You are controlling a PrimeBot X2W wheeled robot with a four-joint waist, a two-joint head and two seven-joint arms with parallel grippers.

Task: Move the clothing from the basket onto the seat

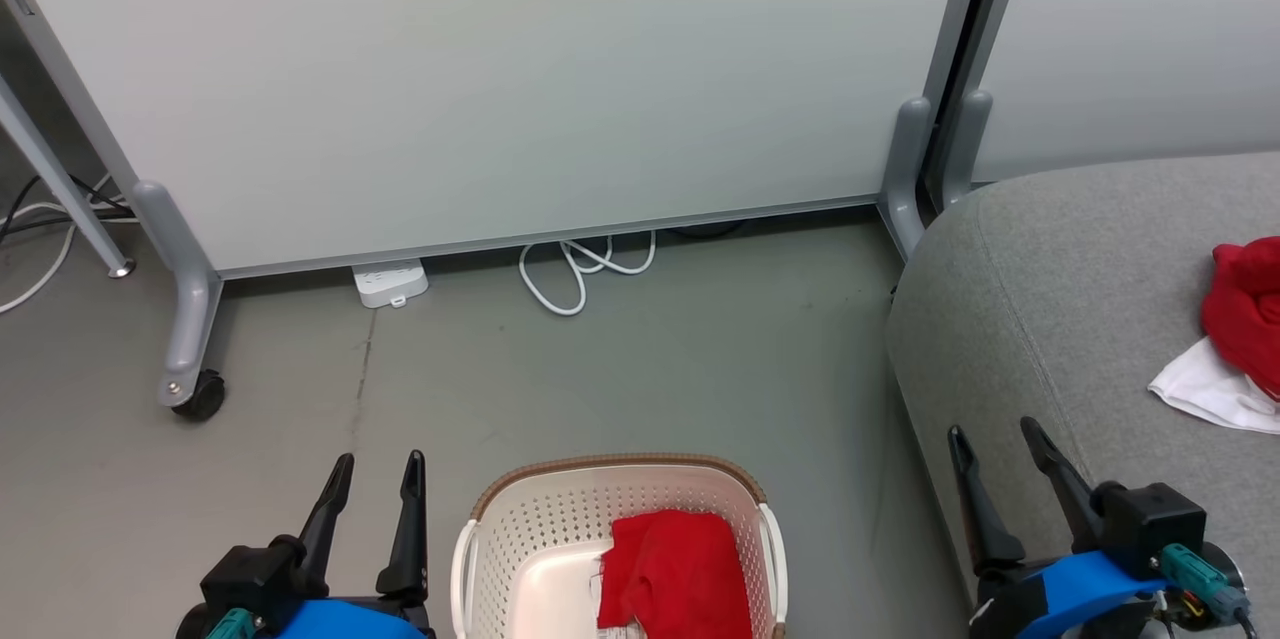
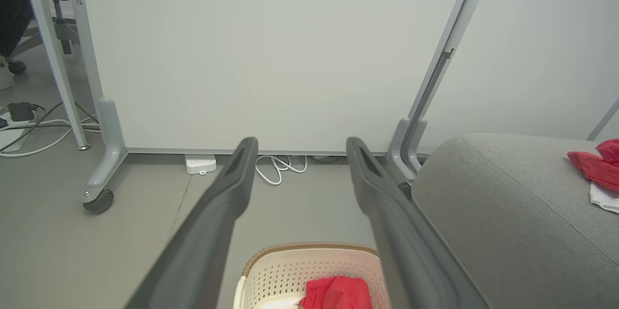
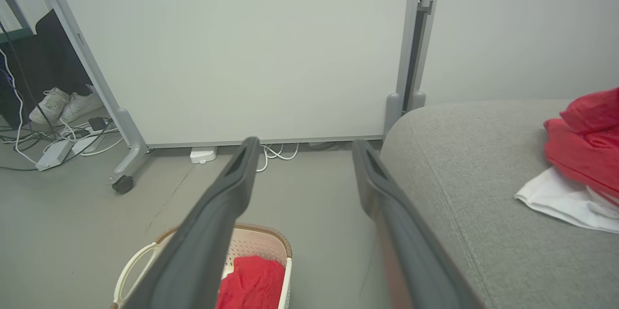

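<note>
The grey seat [image 1: 1050, 319] takes up the right side. The basket [image 1: 560, 509] stands on the floor [image 1: 700, 349] at near centre, left of the seat, with a plain red garment [image 1: 675, 574] inside. A red-and-white garment [image 1: 1240, 319] lies on the seat, far right. The left end effector [image 1: 380, 461] and right end effector [image 1: 992, 429] both gape wide, holding nothing.

open floor [image 1: 650, 369] ahead, seat [image 1: 1050, 319] blocking right

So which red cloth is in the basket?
The plain red fabric garment, inside the cream perforated plastic basket; the red-and-white one lies on the grey upholstered seat.
</note>
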